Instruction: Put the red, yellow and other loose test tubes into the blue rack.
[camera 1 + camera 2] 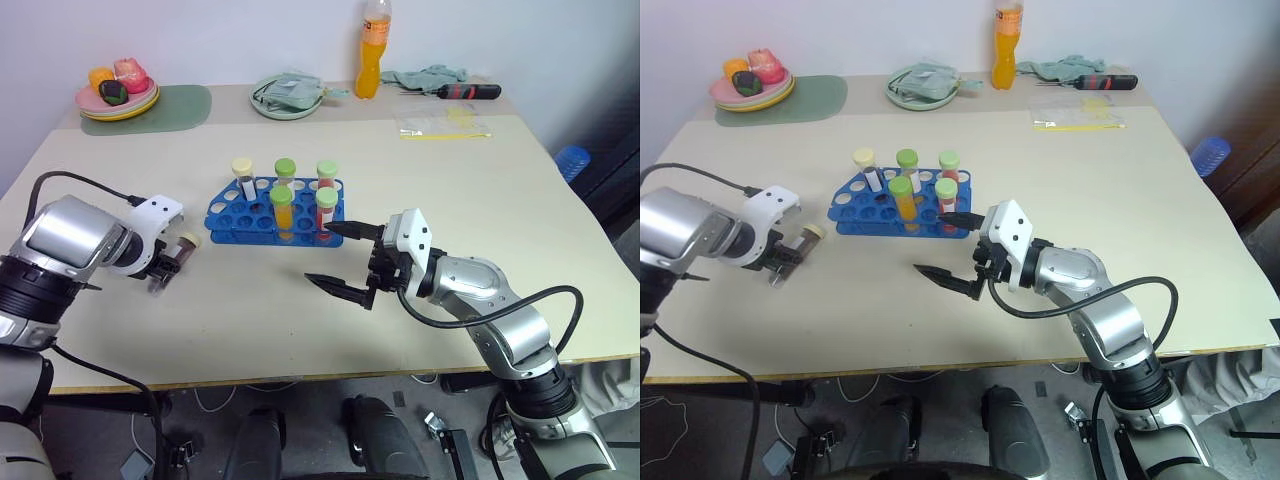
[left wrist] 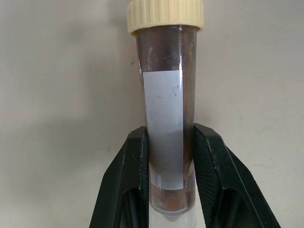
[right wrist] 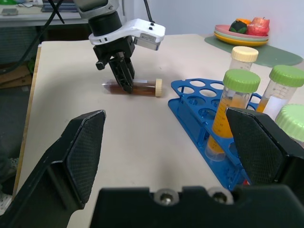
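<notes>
A loose test tube (image 2: pixel 166 95) with brown contents, a white label and a cream cap lies flat on the table left of the blue rack (image 1: pixel 238 215). My left gripper (image 1: pixel 165 268) points down at it and is shut on the tube's lower half; the right wrist view shows this left gripper (image 3: pixel 124 80) and the tube (image 3: pixel 142 88) as well. The rack holds several upright capped tubes, among them an orange one (image 1: pixel 282 207) and a red one (image 1: pixel 326 210). My right gripper (image 1: pixel 320 254) hovers open and empty just in front of the rack's right end, pointing left.
Along the table's far edge stand a plate of fruit (image 1: pixel 118 100) on a green mat, a plate with a cloth (image 1: pixel 287 96), an orange bottle (image 1: pixel 372 50), a screwdriver (image 1: pixel 466 91) and a plastic bag (image 1: pixel 445 122). Bare tabletop lies in front of the rack.
</notes>
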Controlling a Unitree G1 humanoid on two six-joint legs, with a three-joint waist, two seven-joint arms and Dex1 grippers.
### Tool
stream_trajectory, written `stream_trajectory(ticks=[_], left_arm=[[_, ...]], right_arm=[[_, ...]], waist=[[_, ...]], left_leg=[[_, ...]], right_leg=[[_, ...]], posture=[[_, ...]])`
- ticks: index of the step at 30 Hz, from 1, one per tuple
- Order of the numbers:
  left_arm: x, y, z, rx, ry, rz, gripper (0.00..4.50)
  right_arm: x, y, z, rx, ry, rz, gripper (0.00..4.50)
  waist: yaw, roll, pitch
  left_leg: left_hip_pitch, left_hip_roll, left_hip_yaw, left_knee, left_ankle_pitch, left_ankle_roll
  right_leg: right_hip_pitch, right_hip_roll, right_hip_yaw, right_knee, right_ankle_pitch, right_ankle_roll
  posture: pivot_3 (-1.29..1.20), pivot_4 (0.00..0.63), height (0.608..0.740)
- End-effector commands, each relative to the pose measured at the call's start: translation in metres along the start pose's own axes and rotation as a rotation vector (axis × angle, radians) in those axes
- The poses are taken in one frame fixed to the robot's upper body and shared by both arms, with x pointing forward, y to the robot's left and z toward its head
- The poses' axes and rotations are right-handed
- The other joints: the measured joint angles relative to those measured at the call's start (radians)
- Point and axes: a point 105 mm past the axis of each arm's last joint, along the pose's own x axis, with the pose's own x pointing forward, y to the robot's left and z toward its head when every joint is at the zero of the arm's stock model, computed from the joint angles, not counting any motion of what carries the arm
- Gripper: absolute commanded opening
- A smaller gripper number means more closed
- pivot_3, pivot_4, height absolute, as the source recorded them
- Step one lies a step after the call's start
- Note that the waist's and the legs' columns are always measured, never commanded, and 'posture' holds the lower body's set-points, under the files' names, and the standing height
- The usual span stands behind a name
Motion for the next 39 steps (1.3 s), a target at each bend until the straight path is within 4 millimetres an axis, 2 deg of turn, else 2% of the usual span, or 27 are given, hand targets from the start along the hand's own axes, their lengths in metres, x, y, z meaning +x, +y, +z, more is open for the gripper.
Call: stream_trajectory(ticks=[1,3,5,7,8,10,12,15,17,19,24,39], left_arm=[[-0.031,0.029,0.041,0.022,-0.394,0.153,0.72],[-0.063,0.051,0.061,0.087,-0.66,0.462,0.72],[-0.079,0.044,0.07,0.04,-0.853,0.495,0.72],[-0.084,0.021,0.075,0.007,-1.015,0.4,0.72],[-0.087,-0.001,0.08,0.028,-1.136,0.353,0.72],[-0.095,-0.038,0.084,0.095,-1.325,0.353,0.72],[-0.096,-0.063,0.086,0.087,-1.457,0.331,0.72],[-0.073,-0.081,0.085,0.033,-1.494,0.35,0.72],[-0.051,-0.088,0.084,-0.023,-1.476,0.361,0.72],[-0.038,-0.094,0.084,-0.034,-1.461,0.381,0.72],[-0.025,-0.101,0.086,-0.042,-1.458,0.366,0.72],[0.007,-0.093,0.081,-0.048,-1.314,0.339,0.72]], right_arm=[[-0.003,0.002,0.013,-0.046,-0.039,-0.005,4.5],[-0.005,-0.001,0.009,-0.032,-0.029,-0.022,4.5],[-0.008,-0.002,0.003,-0.001,-0.016,-0.03,4.5],[-0.01,0.0,-0.003,0.026,-0.003,-0.028,4.5],[-0.011,0.001,-0.008,0.041,0.007,-0.025,4.5],[-0.012,0.001,-0.016,0.058,0.025,-0.02,4.5],[-0.011,0.0,-0.019,0.062,0.034,-0.015,4.5],[-0.009,-0.002,-0.02,0.063,0.035,-0.012,4.5],[-0.008,-0.003,-0.02,0.059,0.032,-0.012,4.5],[-0.008,-0.002,-0.019,0.056,0.031,-0.013,4.5],[-0.009,-0.003,-0.018,0.055,0.031,-0.024,4.5],[-0.01,-0.002,-0.016,0.052,0.026,-0.043,4.5]], waist=[[0.0,0.0,0.0],[0.002,0.0,0.0],[0.007,-0.001,0.0],[0.015,-0.001,0.0],[0.02,-0.001,-0.001],[0.032,0.0,-0.002],[0.037,0.0,-0.001],[0.033,0.0,-0.002],[0.027,0.001,-0.002],[0.025,0.001,-0.002],[0.027,0.001,-0.002],[0.029,0.001,-0.002]], left_leg=[[0.0,0.0,0.0,0.0,0.0,0.0],[0.0,0.001,0.0,0.0,0.0,0.0],[-0.001,0.001,-0.001,0.0,0.0,0.0],[-0.002,0.0,0.0,0.001,0.0,0.0],[-0.002,0.0,0.001,0.002,0.0,0.0],[-0.001,-0.001,0.003,0.001,0.0,0.0],[-0.002,-0.001,0.002,0.003,0.0,0.0],[-0.001,-0.001,0.002,0.004,0.0,0.0],[0.001,-0.001,0.002,0.004,0.0,0.0],[0.002,-0.001,0.003,0.004,0.0,0.0],[0.001,-0.001,0.002,0.004,0.0,0.0],[0.001,-0.001,0.001,0.004,0.0,0.0]], right_leg=[[0.0,0.0,0.0,0.0,0.0,0.0],[0.0,0.0,0.0,0.0,0.0,0.0],[0.0,-0.002,0.0,-0.001,0.0,0.0],[0.0,-0.003,0.0,-0.001,0.0,0.0],[0.0,-0.003,0.0,-0.002,0.0,0.0],[0.0,-0.004,0.001,-0.002,0.0,0.0],[0.001,-0.005,0.0,-0.002,0.001,0.001],[0.002,-0.004,0.001,-0.001,0.001,0.001],[0.003,-0.003,0.001,-0.001,0.001,0.001],[0.004,-0.002,0.002,-0.001,0.001,0.001],[0.004,-0.002,0.001,-0.001,0.001,0.001],[0.004,-0.002,0.001,-0.001,0.001,0.001]], posture=[[0.0,0.15,0.74],[0.0,0.15,0.74],[0.0,0.15,0.74],[0.0,0.15,0.74],[0.0,0.15,0.74],[0.0,0.15,0.74],[0.0,0.15,0.74],[0.0,0.15,0.74],[0.0,0.15,0.74],[0.0,0.15,0.74],[0.0,0.15,0.74],[0.0,0.15,0.74]])
